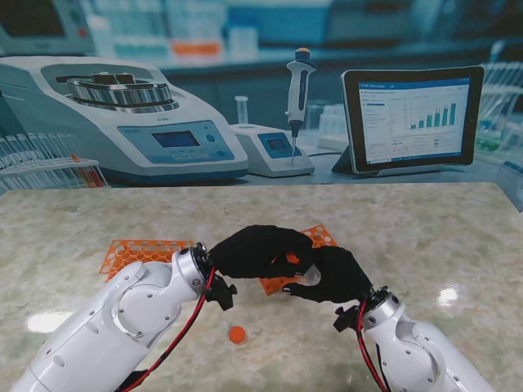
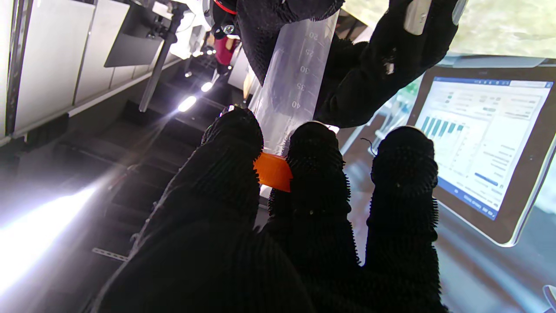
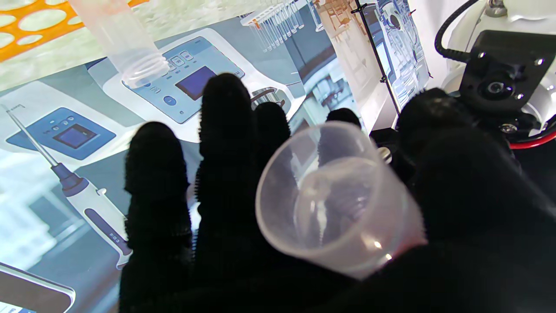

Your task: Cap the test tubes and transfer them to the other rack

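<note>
Two orange racks [image 1: 139, 253] [image 1: 315, 238], two orange caps [image 1: 237, 334] [image 2: 273, 172], two clear test tubes [image 3: 336, 208] [image 3: 124, 41], and two black-gloved hands [image 1: 261, 251] [image 1: 335, 276].

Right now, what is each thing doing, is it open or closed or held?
Left robot hand: shut on the orange cap.
Right robot hand: opening around the test tube.
Orange cap: pinched at the tube's mouth.
Test tube: held off the table.
Second tube: in rack, uncapped.
Loose cap: lying on table.
</note>
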Robot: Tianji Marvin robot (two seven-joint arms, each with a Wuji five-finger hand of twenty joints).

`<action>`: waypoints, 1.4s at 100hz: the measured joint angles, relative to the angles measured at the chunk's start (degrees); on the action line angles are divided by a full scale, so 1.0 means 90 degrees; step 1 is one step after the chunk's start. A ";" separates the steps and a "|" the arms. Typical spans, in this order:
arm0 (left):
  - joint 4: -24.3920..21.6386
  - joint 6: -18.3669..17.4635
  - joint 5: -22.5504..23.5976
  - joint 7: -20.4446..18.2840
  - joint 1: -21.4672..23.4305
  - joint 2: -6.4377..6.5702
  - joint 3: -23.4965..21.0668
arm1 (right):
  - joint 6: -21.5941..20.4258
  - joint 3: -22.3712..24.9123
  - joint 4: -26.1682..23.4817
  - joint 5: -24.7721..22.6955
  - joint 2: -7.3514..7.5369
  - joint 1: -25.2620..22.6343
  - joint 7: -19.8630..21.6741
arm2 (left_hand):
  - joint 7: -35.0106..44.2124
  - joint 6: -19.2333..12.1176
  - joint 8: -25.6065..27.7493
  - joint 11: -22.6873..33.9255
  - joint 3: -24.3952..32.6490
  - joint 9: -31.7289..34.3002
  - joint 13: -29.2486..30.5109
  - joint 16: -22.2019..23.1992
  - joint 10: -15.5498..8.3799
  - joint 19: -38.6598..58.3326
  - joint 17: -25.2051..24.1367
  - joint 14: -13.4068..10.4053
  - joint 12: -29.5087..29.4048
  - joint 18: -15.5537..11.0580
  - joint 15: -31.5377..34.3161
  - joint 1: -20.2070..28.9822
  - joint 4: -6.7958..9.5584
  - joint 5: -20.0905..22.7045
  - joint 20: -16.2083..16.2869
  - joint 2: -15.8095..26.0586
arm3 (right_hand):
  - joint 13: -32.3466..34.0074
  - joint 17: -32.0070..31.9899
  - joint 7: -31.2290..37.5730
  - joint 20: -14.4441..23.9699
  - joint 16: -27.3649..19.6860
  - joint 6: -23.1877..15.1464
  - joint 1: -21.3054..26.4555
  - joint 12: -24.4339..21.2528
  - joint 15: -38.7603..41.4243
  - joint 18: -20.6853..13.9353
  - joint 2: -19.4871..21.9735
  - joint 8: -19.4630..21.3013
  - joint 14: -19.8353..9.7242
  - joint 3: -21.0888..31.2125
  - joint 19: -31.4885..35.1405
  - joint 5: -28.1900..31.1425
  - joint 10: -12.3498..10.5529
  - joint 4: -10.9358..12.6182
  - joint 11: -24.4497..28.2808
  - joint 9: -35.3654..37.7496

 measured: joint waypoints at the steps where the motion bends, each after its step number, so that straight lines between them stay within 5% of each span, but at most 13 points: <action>1: -0.0005 0.0000 0.0000 -0.0002 0.0001 0.0001 -0.0003 | 0.0002 0.0000 0.0000 0.0001 0.0000 0.0000 0.0004 | 0.0000 0.0000 0.0000 0.0000 0.0000 0.0000 0.0000 0.0000 0.0001 0.0000 0.0000 0.0001 0.0000 0.0001 -0.0002 0.0000 0.0000 0.0000 0.0000 0.0000 | -0.0050 -0.0016 -0.0024 -0.0001 0.0000 0.0028 0.0000 -0.0018 -0.0028 0.0001 0.0014 -0.0015 0.0011 0.0000 -0.0004 0.0001 0.0000 0.0000 0.0004 0.0000; 30: -0.0132 0.0000 0.0016 -0.0074 0.0023 0.0024 -0.0101 | 0.0088 -0.0024 0.0001 0.0046 0.0009 0.0023 0.0117 | 0.0000 0.0000 0.0000 0.0000 0.0002 0.0002 0.0000 0.0000 0.0004 -0.0004 0.0000 0.0002 0.0000 0.0009 -0.0086 0.0001 0.0000 0.0002 -0.0002 0.0000 | -0.0116 -0.0215 -0.0496 -0.0007 -0.0115 0.0304 0.0004 -0.0225 -0.0148 0.0077 0.0124 -0.0320 0.0079 -0.0004 -0.0073 0.0003 0.0075 0.0000 -0.0148 0.0000; 39: -0.0148 0.0006 0.0005 -0.0088 0.0022 0.0031 -0.0106 | 0.0113 -0.0046 0.0007 0.0094 0.0010 0.0037 0.0138 | 0.0000 0.0000 0.0000 0.0000 0.0003 0.0002 0.0000 0.0000 0.0039 -0.0005 0.0000 0.0002 0.0000 0.0011 -0.0095 0.0002 -0.0002 0.0005 -0.0002 -0.0009 | -0.0116 -0.0211 0.0246 -0.0008 -0.0114 0.0231 0.0496 -0.0226 -0.0148 0.0078 0.0304 -0.0808 0.0083 -0.0297 0.0003 -0.0207 0.0076 -0.0001 -0.0146 0.0001; 53: -0.0136 0.0030 -0.0055 -0.0105 -0.0012 0.0041 -0.0045 | 0.0148 -0.0082 0.0011 0.0167 0.0009 0.0039 0.0139 | -0.0014 0.0000 0.0000 0.0000 0.0002 0.0002 0.0000 -0.0004 0.0082 -0.0021 0.0000 0.0002 0.0000 0.0014 -0.0146 0.0003 -0.0005 0.0062 -0.0002 -0.0050 | -0.0105 -0.0097 0.0677 -0.0008 -0.0114 0.0206 0.1233 -0.0226 -0.0148 0.0078 0.0866 -0.0876 0.0091 -0.0862 0.0193 -0.0314 0.0084 -0.0001 -0.0063 0.0108; 67: -0.0111 0.0046 -0.0094 -0.0138 -0.0054 0.0043 0.0010 | 0.0180 -0.0086 0.0028 0.0131 0.0007 0.0034 0.0105 | -0.0028 0.0000 -0.0010 -0.0001 0.0002 -0.0006 0.0019 -0.0008 0.0109 -0.0036 0.0000 0.0048 0.0000 0.0016 -0.0150 0.0003 -0.0005 0.0075 -0.0002 -0.0067 | 0.0178 0.0231 0.0688 -0.0002 -0.0088 0.0338 0.1373 -0.0346 0.0041 0.0078 0.1201 -0.0307 0.0078 -0.1190 0.0359 -0.0320 0.0171 -0.0134 -0.0090 0.0321; 96: -0.0130 0.0143 -0.0296 -0.0436 -0.0090 0.0096 0.0038 | 0.0188 -0.0109 0.0098 -0.0070 0.0007 0.0045 -0.0054 | -0.0194 0.0041 -0.0509 -0.0086 0.0007 -0.0072 0.0016 0.0150 0.0160 -0.0070 -0.0191 0.0361 0.0022 0.0016 -0.0571 0.0008 -0.0006 0.0221 -0.0003 -0.0121 | 0.0531 0.1127 0.0373 -0.0002 -0.0062 0.0343 0.0952 -0.0682 0.1249 -0.0118 0.1285 0.0388 -0.0139 -0.0380 0.0534 -0.0093 0.0163 -0.0394 -0.0102 0.0884; 116: -0.0131 0.0161 -0.0324 -0.0512 -0.0099 0.0117 0.0038 | 0.0156 -0.0124 0.0141 -0.0093 0.0007 0.0074 -0.0095 | -0.1040 0.0192 -0.1762 -0.0530 0.0020 -0.0065 0.0009 0.0225 0.0161 -0.0075 -0.0347 0.0426 0.0122 -0.0010 -0.0928 0.0028 0.0020 0.0543 -0.0003 -0.0077 | 0.0532 0.1269 0.0309 0.0000 -0.0062 0.0343 0.0886 -0.0756 0.1377 -0.0193 0.1286 0.0503 -0.0149 -0.0279 0.0536 0.0013 0.0153 -0.0396 -0.0117 0.0943; 127: -0.0122 0.0147 -0.0290 -0.0518 -0.0104 0.0124 0.0031 | 0.0129 -0.0124 0.0154 -0.0107 0.0008 0.0091 -0.0098 | -0.1457 0.0190 -0.2442 -0.0923 -0.0468 0.0012 -0.0154 0.0225 0.0075 -0.0076 -0.0577 0.0426 0.0151 -0.0042 -0.1115 0.0096 0.0457 0.0489 -0.0003 0.0117 | 0.0538 0.1299 0.0305 0.0002 -0.0062 0.0343 0.0880 -0.0757 0.1560 -0.0200 0.1291 0.0572 -0.0156 -0.0269 0.0537 0.0014 0.0150 -0.0397 -0.0118 0.0946; 140: -0.0122 0.0149 -0.0218 -0.0562 -0.0107 0.0137 0.0012 | 0.0091 -0.0119 0.0161 -0.0123 0.0009 0.0096 -0.0113 | -0.1815 0.0183 -0.2790 -0.0809 -0.0704 -0.0005 -0.0460 0.0051 -0.0107 -0.0076 -0.0897 0.0501 -0.0824 -0.0045 -0.1706 0.0096 0.0542 0.0407 -0.0002 0.0203 | 0.0536 0.1304 0.0299 0.0006 -0.0067 0.0343 0.0878 -0.0758 0.1528 -0.0206 0.1353 0.0656 -0.0160 -0.0219 0.0537 0.0016 0.0147 -0.0399 -0.0118 0.0947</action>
